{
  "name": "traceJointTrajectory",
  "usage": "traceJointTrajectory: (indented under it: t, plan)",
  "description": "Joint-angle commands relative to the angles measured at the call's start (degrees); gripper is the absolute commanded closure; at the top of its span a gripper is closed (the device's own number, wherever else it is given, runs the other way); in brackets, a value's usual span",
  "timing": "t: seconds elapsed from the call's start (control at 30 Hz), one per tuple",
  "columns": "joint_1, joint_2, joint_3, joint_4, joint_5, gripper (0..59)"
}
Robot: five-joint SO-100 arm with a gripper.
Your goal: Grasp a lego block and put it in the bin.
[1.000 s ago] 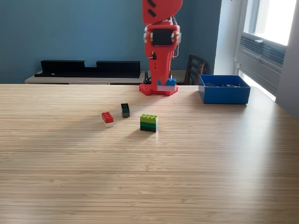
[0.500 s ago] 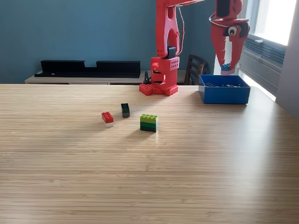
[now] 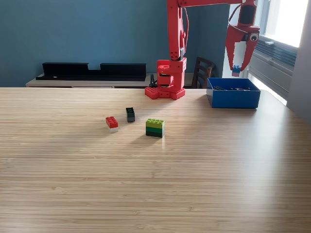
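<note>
Fingers: the red gripper (image 3: 237, 65) hangs in the upper right of the frame with its two fingers (image 3: 230, 52) pointing down and spread a little; a small blue block (image 3: 236, 71) is at their tips, and they are pinching it.
Blue block: tiny, blue on top with a paler bit under it, in the air just above the bin.
Bin: a blue plastic box (image 3: 233, 97) with low walls and an open top, on the right side of the frame near the far edge of the table; a few small dark pieces lie inside.
Arm: the red arm (image 3: 174, 29) stands up from its red base (image 3: 164, 86) at the top middle and reaches across to the right.
Table: light wood (image 3: 155, 184) fills the lower part of the frame.
Other blocks: a red and white block (image 3: 112, 123), a small dark block (image 3: 130, 114) and a green block (image 3: 155, 127) sit near each other, left of the middle.
Change: half a second ago the gripper was a little more to the left and the block was a bit lower; the arm has stretched farther right, and the three blocks on the table have not moved.
</note>
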State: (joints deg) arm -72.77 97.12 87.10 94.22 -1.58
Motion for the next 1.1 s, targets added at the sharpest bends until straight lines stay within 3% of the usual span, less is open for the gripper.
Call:
traceJointTrajectory:
  t: [0.03, 0.13, 0.27, 0.47, 0.77, 1.1]
  plan:
    - [-1.3, 4.7, 0.4, 0.5, -2.1, 34.5]
    - [-1.4, 4.7, 0.7, 0.5, -2.9, 28.0]
    - [-1.3, 4.7, 0.3, 0.5, -2.8, 29.1]
    - [6.2, 4.7, -4.6, 0.4, 2.4, 58.5]
    - [39.1, 5.3, -10.7, -1.2, 9.6, 58.5]
    - [65.3, 4.9, -6.8, -4.1, 11.1, 58.5]
